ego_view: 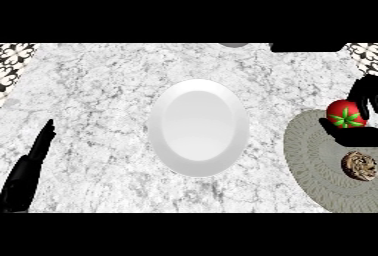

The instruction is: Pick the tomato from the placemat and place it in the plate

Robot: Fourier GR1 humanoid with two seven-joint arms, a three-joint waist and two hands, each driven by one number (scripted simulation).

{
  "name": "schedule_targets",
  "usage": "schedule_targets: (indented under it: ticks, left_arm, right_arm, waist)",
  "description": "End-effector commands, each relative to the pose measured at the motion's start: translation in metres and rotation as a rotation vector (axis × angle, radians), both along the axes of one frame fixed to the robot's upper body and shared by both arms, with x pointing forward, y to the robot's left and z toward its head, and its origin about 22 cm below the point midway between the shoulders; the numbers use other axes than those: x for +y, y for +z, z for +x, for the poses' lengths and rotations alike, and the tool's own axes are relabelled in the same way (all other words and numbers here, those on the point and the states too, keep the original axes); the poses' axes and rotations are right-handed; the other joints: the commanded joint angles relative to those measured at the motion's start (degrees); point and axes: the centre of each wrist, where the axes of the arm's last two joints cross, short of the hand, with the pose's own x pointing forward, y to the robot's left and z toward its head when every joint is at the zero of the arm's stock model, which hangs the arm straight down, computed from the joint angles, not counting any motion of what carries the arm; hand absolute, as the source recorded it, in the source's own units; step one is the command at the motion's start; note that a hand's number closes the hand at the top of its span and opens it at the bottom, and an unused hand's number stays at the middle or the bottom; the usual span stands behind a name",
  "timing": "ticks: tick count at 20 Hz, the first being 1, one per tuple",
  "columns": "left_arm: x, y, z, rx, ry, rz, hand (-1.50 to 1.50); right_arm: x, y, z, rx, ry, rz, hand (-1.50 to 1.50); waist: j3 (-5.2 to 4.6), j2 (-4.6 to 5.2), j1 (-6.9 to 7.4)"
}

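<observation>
Right hand [347,134]: curled on the tomato [345,114]. The fingers arched over its far side and the palm cupped it from the near side, so the fruit sat clamped between them. I judged that this wrap-around hold suited a round thing that rolls.

Tomato: red, with its green star-shaped top facing up. It sat inside that hand, over the far part of the placemat [314,160]. You could not tell from this view whether it had cleared the mat or rested on it.

Plate [198,127]: white and bare, well to the left of your holding hand. It sat out on the marbled tabletop [96,100], apart from the mat.

Brown knobbly round item [359,165]: on the mat, just to the near side of the hand and apart from the tomato. It was not the task's thing.

Left hand [26,172]: well to the left of the plate at the lower left edge, fingers straight, holding nothing, resting. It was likely parked there so as not to obstruct the crossing.

Judgement: the grasp looked made and the carry was not yet done. Your next move called for a leftward travel over the rim. You would then set down near the plate's middle, since a shallow plate gives a round fruit little to stop it.
</observation>
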Motion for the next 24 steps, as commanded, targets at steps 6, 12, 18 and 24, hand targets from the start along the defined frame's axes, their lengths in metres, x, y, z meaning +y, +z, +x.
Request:
schedule_targets:
  ticks: [6,12,18,24]
  left_arm:
    - [0.002,-0.006,0.000,0.009,0.000,-0.017,0.00]
    - [-0.015,-0.007,0.003,-0.003,-0.028,0.001,0.00]
    - [-0.009,-0.001,0.015,0.011,-0.027,-0.001,0.00]
    - [-0.007,-0.006,0.004,0.006,-0.033,-0.014,0.00]
  right_arm:
    - [0.098,0.029,-0.016,0.020,0.152,0.078,1.50]
    - [0.174,0.041,0.000,0.082,0.160,0.117,1.50]
    - [0.223,0.024,0.045,0.225,0.164,0.049,1.50]
    - [0.249,-0.015,0.071,0.311,0.180,0.045,1.50]
  waist:
    - [0.02,0.38,1.07]
    - [0.02,0.42,1.46]
    - [0.03,0.62,2.00]
    - [0.05,0.56,1.73]
